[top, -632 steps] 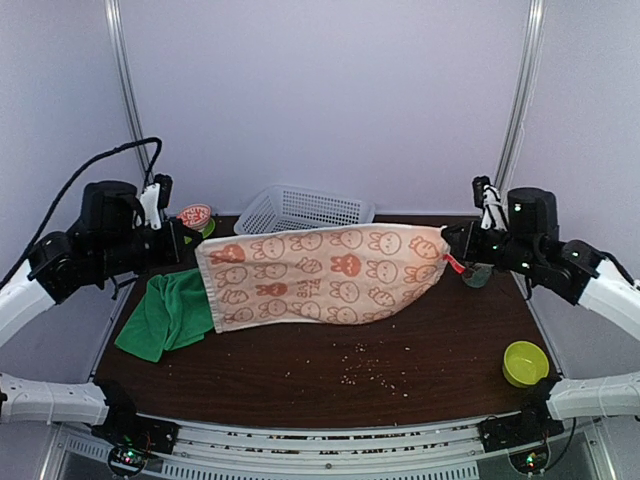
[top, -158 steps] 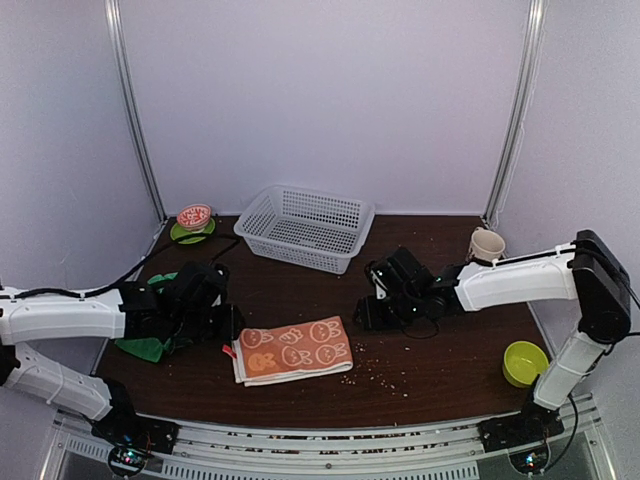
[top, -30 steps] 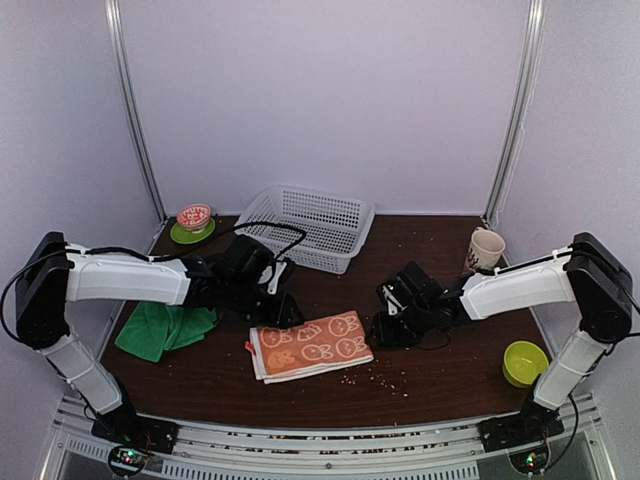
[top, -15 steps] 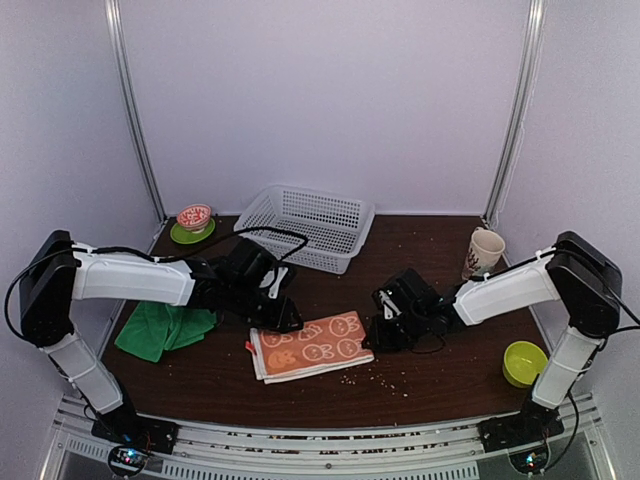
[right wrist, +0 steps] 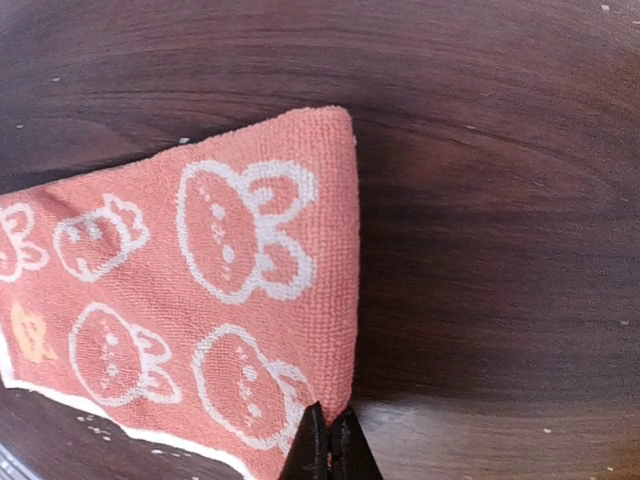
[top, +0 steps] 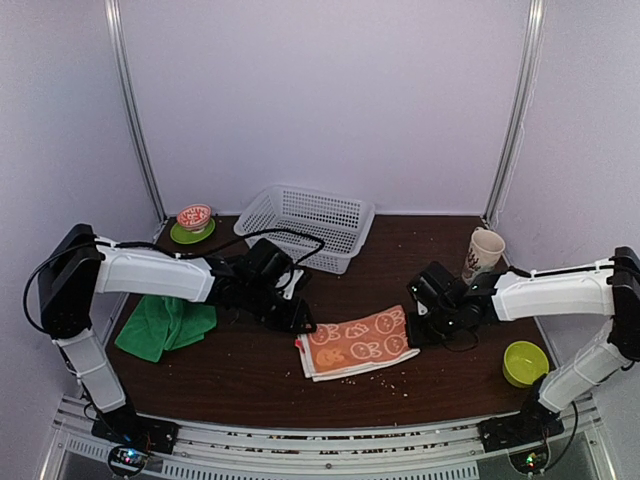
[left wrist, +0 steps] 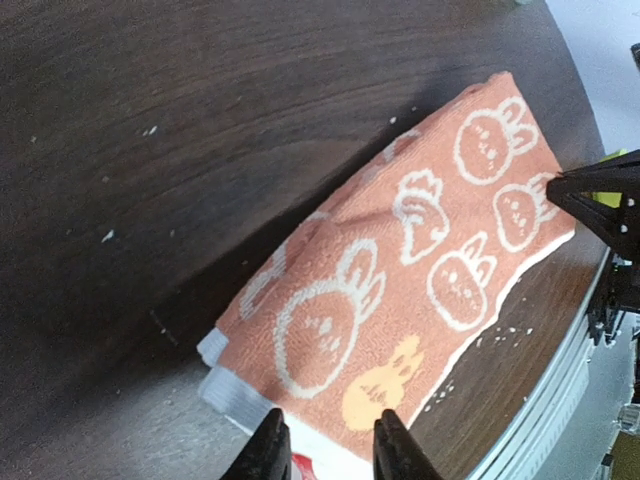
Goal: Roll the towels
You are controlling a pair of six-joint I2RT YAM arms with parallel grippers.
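The orange towel [top: 358,343] with white rabbit prints lies folded flat on the dark table, in front of the middle. My right gripper [top: 413,335] is at its right end. In the right wrist view the gripper [right wrist: 330,445] is shut, pinching the near corner of the towel's [right wrist: 200,290] folded edge. My left gripper [top: 303,325] hovers low at the towel's left end. In the left wrist view its fingers [left wrist: 332,452] stand apart, with the towel's [left wrist: 420,270] white edge and a red tag lying flat between them. The green towel [top: 165,325] lies crumpled at the left, untouched.
A white mesh basket [top: 305,225] stands at the back centre. Further left at the back is a small bowl on a green saucer [top: 193,222]. A cup [top: 485,250] stands at the back right and a green bowl [top: 524,362] at the front right. Crumbs lie beside the orange towel.
My right gripper closed on the orange towel's right end and drew it rightward across the table. The left gripper followed a little way to the right, its fingers unchanged.
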